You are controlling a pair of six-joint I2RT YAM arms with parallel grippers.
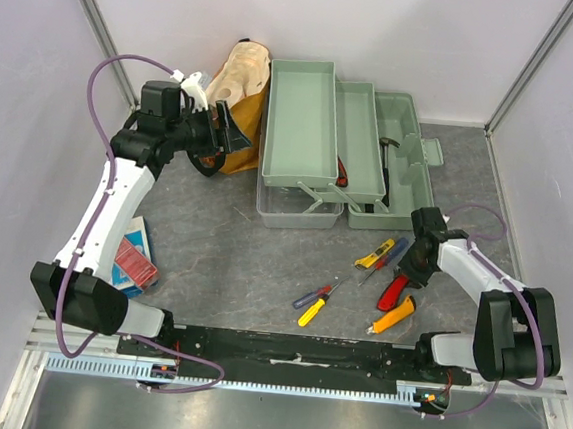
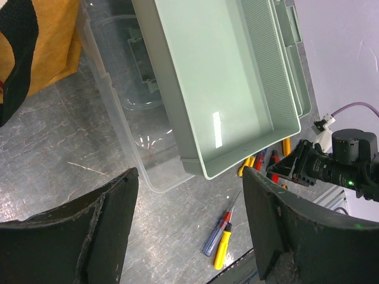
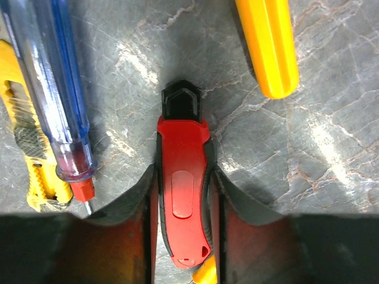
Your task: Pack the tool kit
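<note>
Wrist view: right gripper (image 3: 183, 173) around red tool (image 3: 181, 142)

Top camera looks down from over the near edge at the whole table (image 1: 242, 261). Left wrist camera, raised near the far-left corner, faces the toolbox (image 2: 237, 89), shared with top. Right wrist camera looks straight down, close on the red utility knife (image 3: 182, 171).

Identify the left arm (image 1: 106, 209) and right arm (image 1: 472, 271) by their white link shells between bulky black joint housings. A purple cable (image 1: 91, 85) loops along each arm. The left fingers (image 2: 89, 236) are matte black with scuffed grey edges.
</note>
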